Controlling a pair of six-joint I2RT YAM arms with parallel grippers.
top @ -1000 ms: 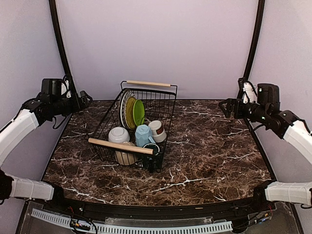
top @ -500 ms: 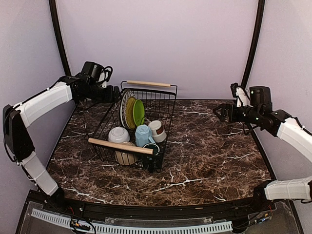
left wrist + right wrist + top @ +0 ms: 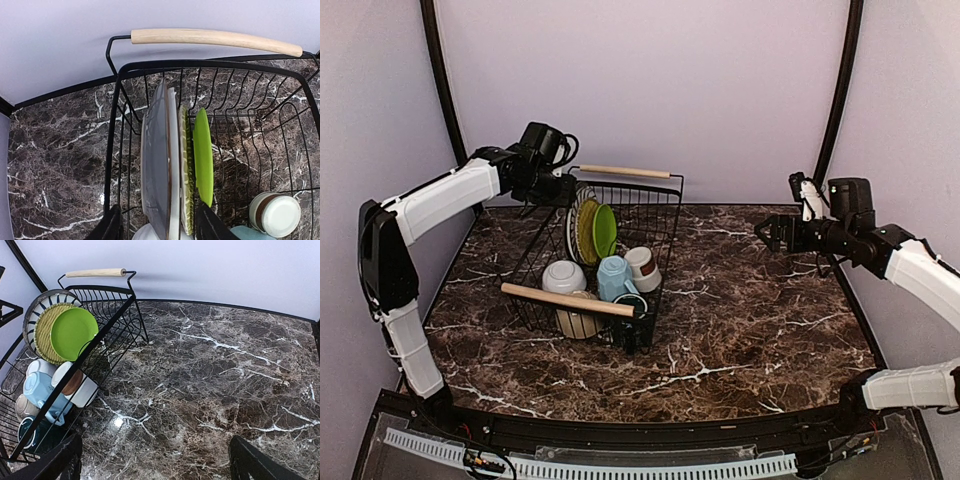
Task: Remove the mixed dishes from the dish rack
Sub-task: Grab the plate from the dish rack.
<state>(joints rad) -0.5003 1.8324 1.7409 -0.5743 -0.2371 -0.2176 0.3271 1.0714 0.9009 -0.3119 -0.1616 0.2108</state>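
The dish rack (image 3: 660, 215) stands left of the table's middle. Upright at its back are a striped plate (image 3: 157, 160), a patterned yellow-green plate (image 3: 186, 170) and a lime-green plate (image 3: 203, 150). Nearer lie a white bowl (image 3: 564, 276), a light blue mug (image 3: 613, 277), a brown-white cup (image 3: 643, 268), a cream bowl (image 3: 578, 322) and a dark green mug (image 3: 632, 318). My left gripper (image 3: 565, 186) hovers over the plates, its jaws apart on either side of the stack with a visible gap. My right gripper (image 3: 770, 232) hangs open over bare marble on the right.
Two light wooden handles top the rack, one at the back (image 3: 215, 39) and one at the front (image 3: 567, 299). The lilac back wall stands close behind the rack. Dark marble table (image 3: 210, 390) stretches to the right of the rack.
My left arm has swung in from the far left to above the rack's back plates, and its jaws have narrowed. The right gripper has drifted slightly left.
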